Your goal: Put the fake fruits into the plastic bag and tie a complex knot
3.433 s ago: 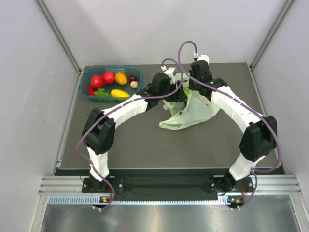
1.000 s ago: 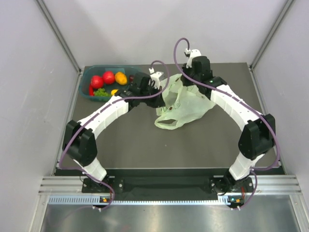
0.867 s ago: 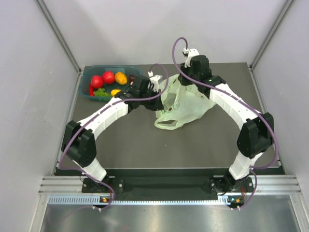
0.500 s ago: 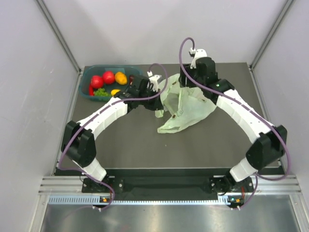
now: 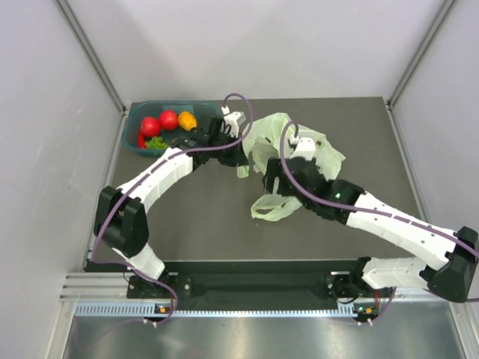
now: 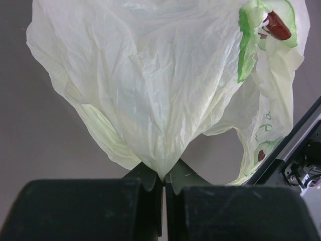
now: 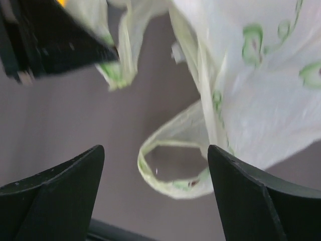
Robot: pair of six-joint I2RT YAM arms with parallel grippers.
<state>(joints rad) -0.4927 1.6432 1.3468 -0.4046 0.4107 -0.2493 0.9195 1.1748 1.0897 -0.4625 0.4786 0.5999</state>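
At the far left corner of the table (image 5: 194, 217) sits the teal tub (image 5: 135, 138), and the fake fruits (image 5: 168, 120) lie in it: two red ones, an orange one and a green bunch that I can make out.

My left arm rises from its base at the near edge, bends at the elbow near the left side and stretches long and low toward the far middle, passing just in front of the tub. My left gripper (image 5: 241, 155) is at the end of that reach, pointing right. In my left wrist view, my left gripper (image 6: 163, 181) is clenched on a pinch of the plastic bag (image 6: 150, 90), and the film fans out from that pinch, wide and crinkled.

The plastic bag (image 5: 296, 146) lies just right of that grip, at the far middle of the table, pale green and rumpled. One handle loop (image 5: 269, 208) trails out toward the near side. I cannot tell whether anything is inside.

My right arm runs from its base far out to the right edge, folds at the elbow there, and its forearm comes back leftward, low over the table. My right gripper (image 5: 269, 179) hangs over the near part of the bag. My right wrist view shows my right gripper (image 7: 155, 153) spread wide and grasping nothing, with the handle loop (image 7: 173, 186) lying on the table below the gap.
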